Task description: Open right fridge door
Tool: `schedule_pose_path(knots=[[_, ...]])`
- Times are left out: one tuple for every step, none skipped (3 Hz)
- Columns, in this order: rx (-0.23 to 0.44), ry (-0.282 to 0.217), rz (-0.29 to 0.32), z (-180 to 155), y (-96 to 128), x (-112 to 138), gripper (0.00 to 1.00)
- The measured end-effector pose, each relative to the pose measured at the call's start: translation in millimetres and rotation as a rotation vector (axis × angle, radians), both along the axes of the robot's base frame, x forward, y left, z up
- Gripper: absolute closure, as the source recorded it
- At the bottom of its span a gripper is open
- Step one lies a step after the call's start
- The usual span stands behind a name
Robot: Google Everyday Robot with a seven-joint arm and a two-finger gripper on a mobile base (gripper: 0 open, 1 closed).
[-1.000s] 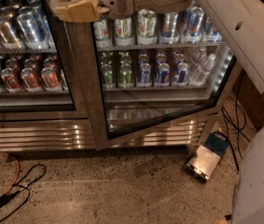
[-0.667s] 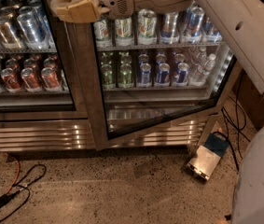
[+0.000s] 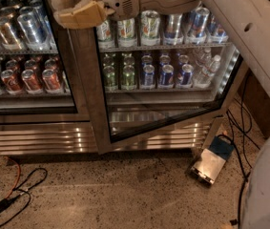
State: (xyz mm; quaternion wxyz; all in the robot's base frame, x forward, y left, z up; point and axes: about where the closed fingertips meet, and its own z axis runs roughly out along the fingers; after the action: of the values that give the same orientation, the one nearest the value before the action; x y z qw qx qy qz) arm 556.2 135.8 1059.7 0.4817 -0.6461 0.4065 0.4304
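Under the right fridge door (image 3: 168, 113), near its hinge corner, a grey box (image 3: 210, 165) and cables (image 3: 237, 128) crowd the floor. The door stands ajar, its left edge outward. The gripper (image 3: 75, 11) sits at its upper-left frame, possibly hooked; whether it clamps, I cannot tell. Pull in 1 steady arc around the hinge, clear of the box.

Dim, cooler (image 3: 39, 140) glow; end effector (image 3: 72, 11) top-left
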Motion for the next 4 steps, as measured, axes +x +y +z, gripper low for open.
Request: schedule_pose_path(knots=[[0.042,0.014,0.023,-2,-23,-27,0.85],[0.131,0.04,0.085,-2,-72,-79,1.0],[0.131,0.04,0.085,-2,-72,-79,1.0],[0.131,0.04,0.085,-2,-72,-79,0.81]])
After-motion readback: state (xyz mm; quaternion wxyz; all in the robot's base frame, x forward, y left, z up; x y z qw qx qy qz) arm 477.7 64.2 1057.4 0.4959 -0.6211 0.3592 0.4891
